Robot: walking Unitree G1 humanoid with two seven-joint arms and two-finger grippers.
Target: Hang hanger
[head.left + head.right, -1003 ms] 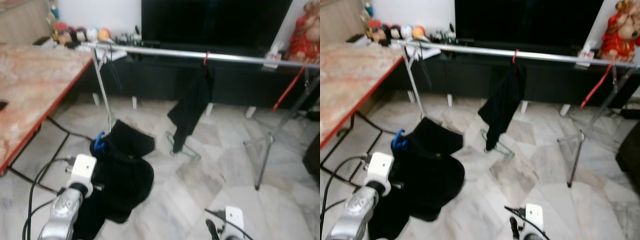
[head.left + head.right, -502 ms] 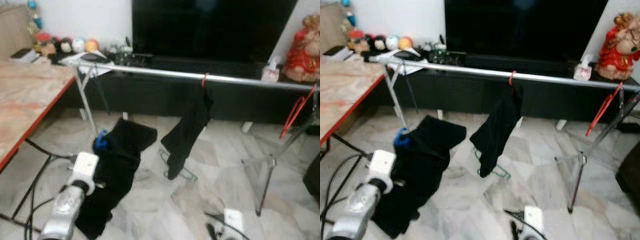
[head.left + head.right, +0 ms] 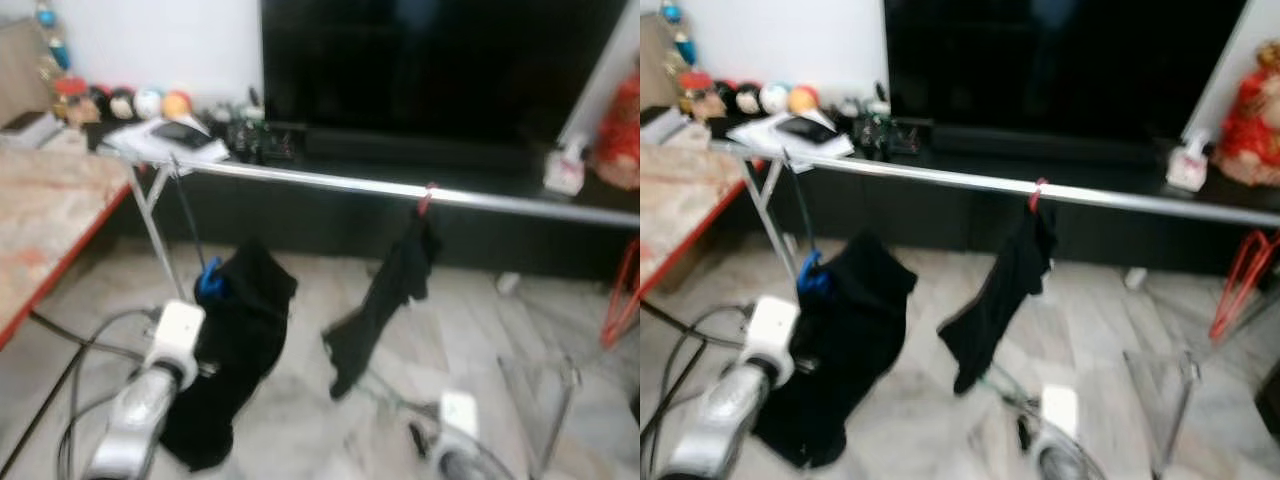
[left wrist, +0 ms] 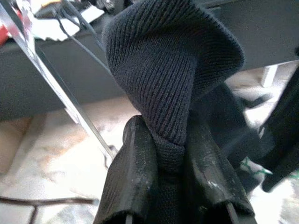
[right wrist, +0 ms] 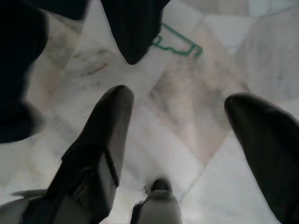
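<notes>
— While the head views are blurred, where is the hanger?
— A blue hanger (image 3: pixel 209 284) shows at the top of a black garment (image 3: pixel 232 350), held up beside the silver rail (image 3: pixel 330 182) near its left leg.
— Left gripper (image 4: pixel 169 154)?
— Fingers clamped on the black garment's knitted fabric.
— Right gripper (image 5: pixel 182 149)?
— Low over the marble floor (image 5: pixel 196 93), fingers spread wide, holding nothing.
— Other items?
— A second black garment (image 3: pixel 385 300) hangs from a red hanger (image 3: pixel 426 198) on the rail; a green hanger (image 5: pixel 176 44) lies on the floor
</notes>
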